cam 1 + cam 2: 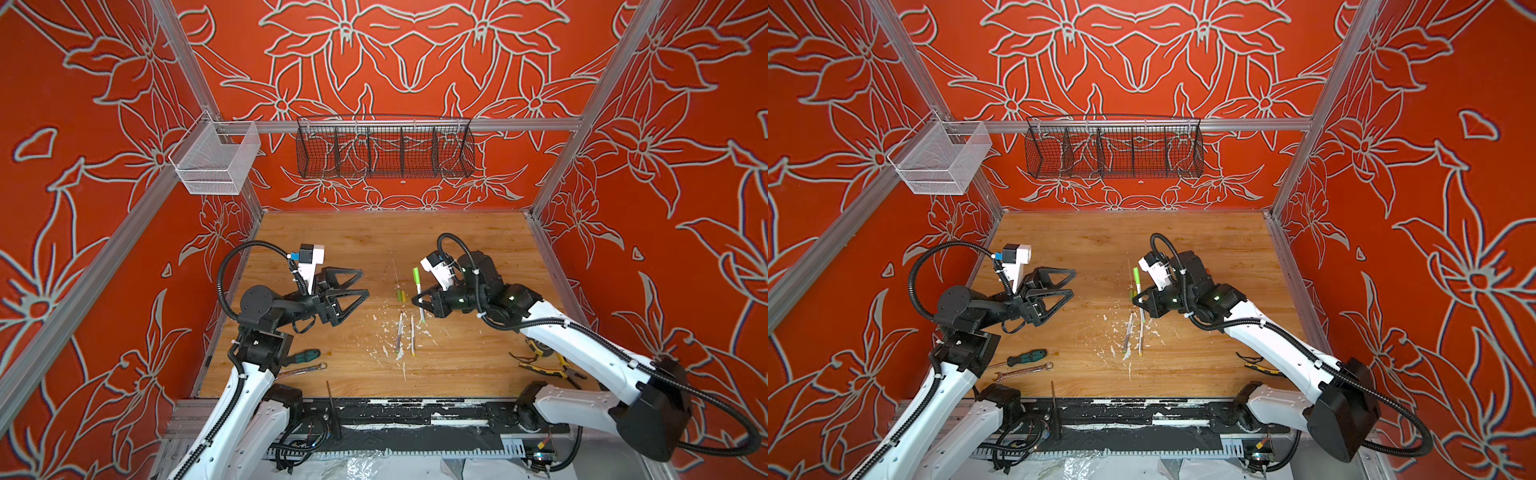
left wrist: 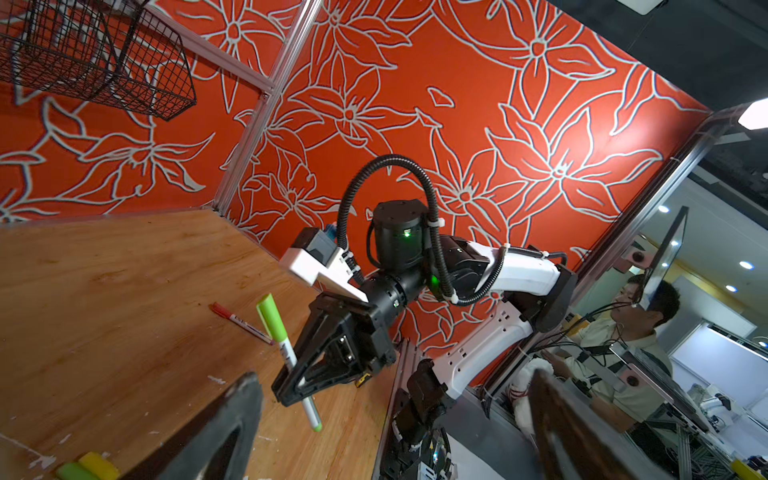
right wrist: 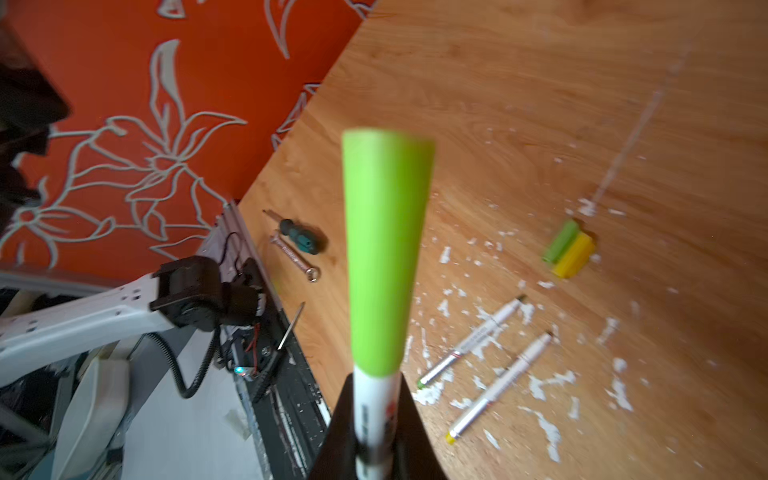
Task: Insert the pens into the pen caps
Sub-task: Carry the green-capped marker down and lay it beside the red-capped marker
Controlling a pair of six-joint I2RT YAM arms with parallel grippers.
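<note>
both top views: right gripper point(image 1: 417, 300) clamped on the barrel of a capped green pen point(image 1: 419, 291) near the middle of the table point(image 1: 332, 249), capped end toward the back wall. left gripper point(image 1: 364, 282) well off to the left, jaws spread wide, nothing between them. from above we read two loose pens only as thin pale sticks lying side by side just in front of the right gripper. the right wrist view gives their ends: a green-ended pen point(image 3: 471, 340) and a yellow-ended pen point(image 3: 498, 388), both uncapped. that view also separates the green cap point(image 3: 562, 246) from the yellow cap point(image 3: 575, 259), touching along their sides; from above they merge into one small blob just left of the held pen. only the left wrist view shows us a red-capped pen point(image 2: 241, 322) flat on the table beyond the held one, and the held pen steeply tilted. screwdriver point(image 1: 305, 356) and wrench point(image 1: 301, 370) front left; pliers point(image 1: 544, 368) front right, partly under the right arm.
</note>
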